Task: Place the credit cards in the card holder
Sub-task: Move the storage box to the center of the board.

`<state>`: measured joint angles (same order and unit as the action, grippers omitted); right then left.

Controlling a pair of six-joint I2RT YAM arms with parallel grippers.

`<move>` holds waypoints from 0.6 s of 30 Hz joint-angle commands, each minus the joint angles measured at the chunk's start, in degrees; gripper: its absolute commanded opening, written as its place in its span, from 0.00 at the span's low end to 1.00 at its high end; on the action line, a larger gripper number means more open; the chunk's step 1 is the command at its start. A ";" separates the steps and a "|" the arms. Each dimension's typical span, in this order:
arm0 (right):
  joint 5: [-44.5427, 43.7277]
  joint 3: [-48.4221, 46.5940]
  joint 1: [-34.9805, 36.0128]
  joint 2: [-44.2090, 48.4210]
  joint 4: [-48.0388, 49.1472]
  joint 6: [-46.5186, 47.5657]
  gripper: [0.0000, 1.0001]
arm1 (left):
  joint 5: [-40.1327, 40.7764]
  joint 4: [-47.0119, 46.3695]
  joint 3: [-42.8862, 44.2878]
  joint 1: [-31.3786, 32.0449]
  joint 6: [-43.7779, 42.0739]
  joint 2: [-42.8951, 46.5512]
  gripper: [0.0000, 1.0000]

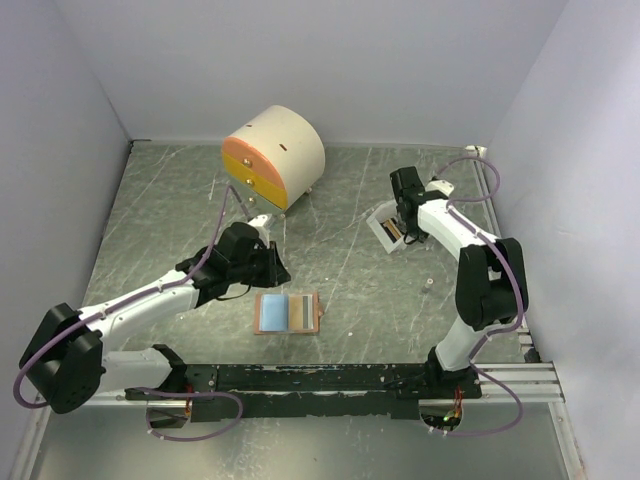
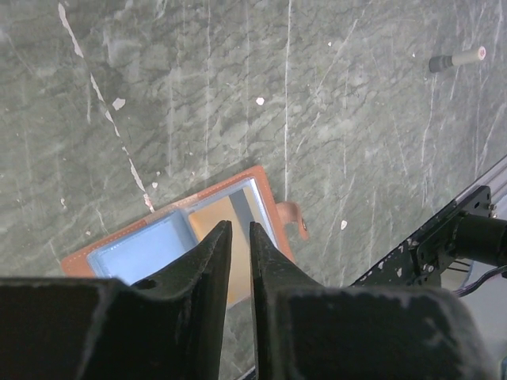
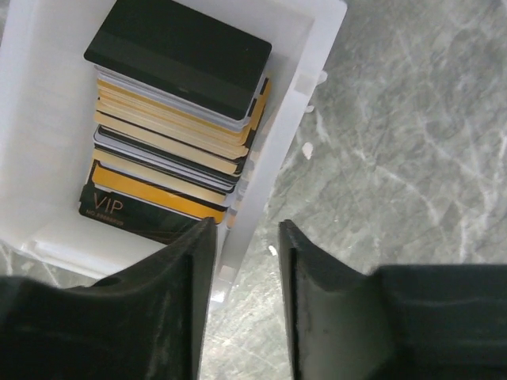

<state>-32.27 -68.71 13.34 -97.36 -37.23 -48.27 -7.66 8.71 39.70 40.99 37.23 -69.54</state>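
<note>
The salmon card holder (image 1: 287,312) lies open on the table, with a light blue card (image 1: 271,311) in its left half and a tan card (image 1: 299,310) in its right half. My left gripper (image 1: 277,266) hovers just behind it. In the left wrist view the left gripper (image 2: 238,226) is over the holder (image 2: 275,215), its jaws almost together with nothing between them. More credit cards (image 3: 174,103) are stacked in the white tray (image 3: 285,111), a black one on top. My right gripper (image 3: 245,226) is open, its jaws straddling the tray's right wall.
A round cream cabinet (image 1: 272,155) with orange-yellow drawers stands at the back. The white tray (image 1: 383,228) sits right of centre. A small peg (image 1: 427,285) lies on the table to the right. The black base rail (image 1: 330,378) runs along the near edge.
</note>
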 commanded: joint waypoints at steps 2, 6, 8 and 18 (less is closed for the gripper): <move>1.98 2.32 0.02 0.08 2.56 -0.41 0.28 | -2.47 -3.51 0.74 0.39 -5.33 -0.09 0.28; 5.00 4.20 0.10 0.67 3.67 2.38 0.20 | -4.23 -5.45 1.12 0.40 -9.12 -1.82 0.30; 7.06 5.73 0.10 1.55 3.39 2.76 0.12 | -3.77 -7.97 0.55 0.39 -10.82 -2.27 0.30; 17.75 14.69 2.68 11.39 0.91 -0.97 0.07 | -6.05 -33.06 0.53 1.37 -13.40 -11.16 0.39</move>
<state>-22.63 -58.00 14.11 -88.88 -32.23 -46.48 -11.53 -11.20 38.52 41.41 26.96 -75.22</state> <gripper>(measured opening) 0.147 0.383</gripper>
